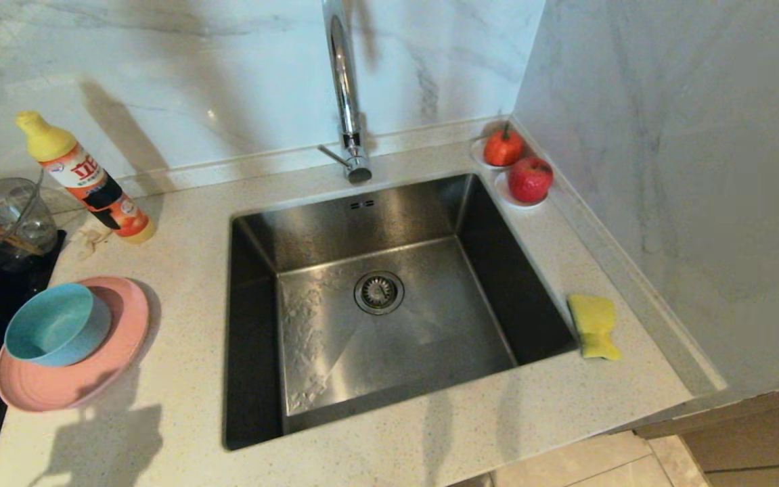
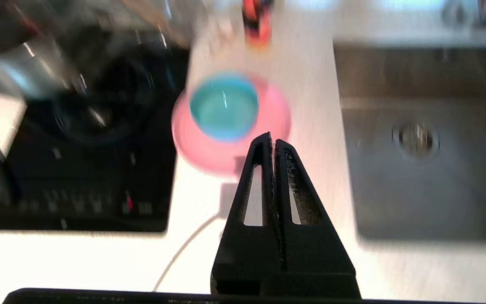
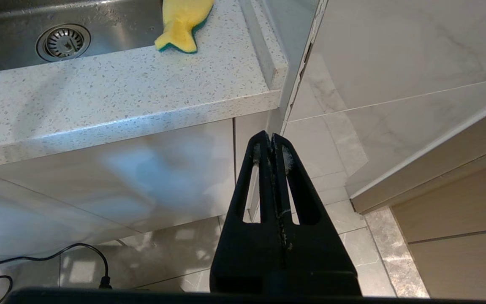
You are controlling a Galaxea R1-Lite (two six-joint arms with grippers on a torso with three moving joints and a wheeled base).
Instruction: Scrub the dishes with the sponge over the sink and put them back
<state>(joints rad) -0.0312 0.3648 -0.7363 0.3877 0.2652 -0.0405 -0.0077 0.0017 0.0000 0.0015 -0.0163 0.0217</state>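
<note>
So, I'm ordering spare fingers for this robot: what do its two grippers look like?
Both match: the left gripper and right gripper each have two matte black triangular fingers, tapering to a point, each with a long cut-out slot. Inner faces look rough-textured. No cables or markings show on them.

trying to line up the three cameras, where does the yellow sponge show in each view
Head view: the yellow sponge lies on the counter right of the sink, near its front right corner.
Left wrist view: not in it.
Right wrist view: near the top edge, on the speckled counter, its green layer showing underneath.
Shared landmark: the round strainer drain, in the basin in all three views.
</note>
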